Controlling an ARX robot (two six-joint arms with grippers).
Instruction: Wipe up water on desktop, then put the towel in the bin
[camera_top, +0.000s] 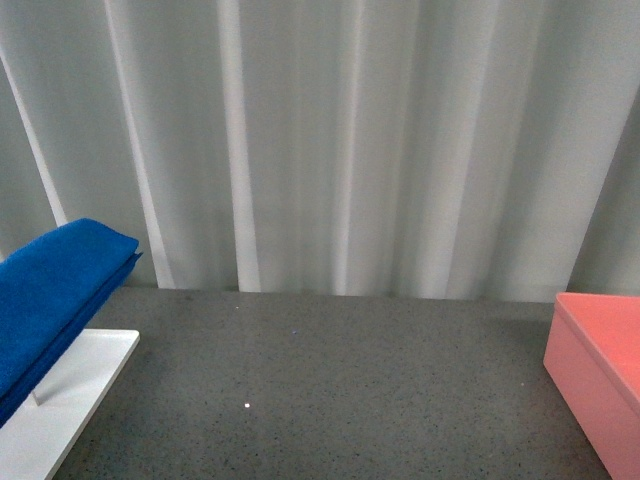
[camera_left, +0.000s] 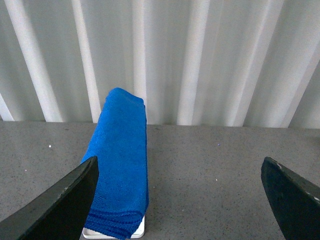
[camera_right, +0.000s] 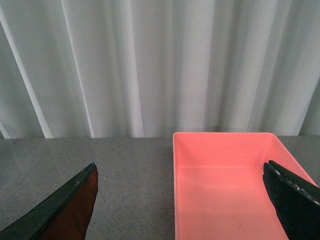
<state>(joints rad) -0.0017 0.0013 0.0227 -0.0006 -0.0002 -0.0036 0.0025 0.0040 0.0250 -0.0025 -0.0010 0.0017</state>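
The folded blue towel (camera_top: 50, 290) hangs over a rack at the left edge of the front view, above the rack's white base plate (camera_top: 70, 400). In the left wrist view the towel (camera_left: 120, 165) lies ahead of my open left gripper (camera_left: 180, 200), close to one black finger (camera_left: 60, 205); nothing is between the jaws. The pink bin (camera_top: 600, 370) stands at the right on the dark speckled desktop (camera_top: 330, 390). My right gripper (camera_right: 182, 200) hangs open and empty, facing the bin (camera_right: 225, 190). No water is discernible.
A pale pleated curtain (camera_top: 350, 140) closes off the back of the desktop. The rack's base plate (camera_left: 115, 234) shows under the towel's end. Neither arm appears in the front view.
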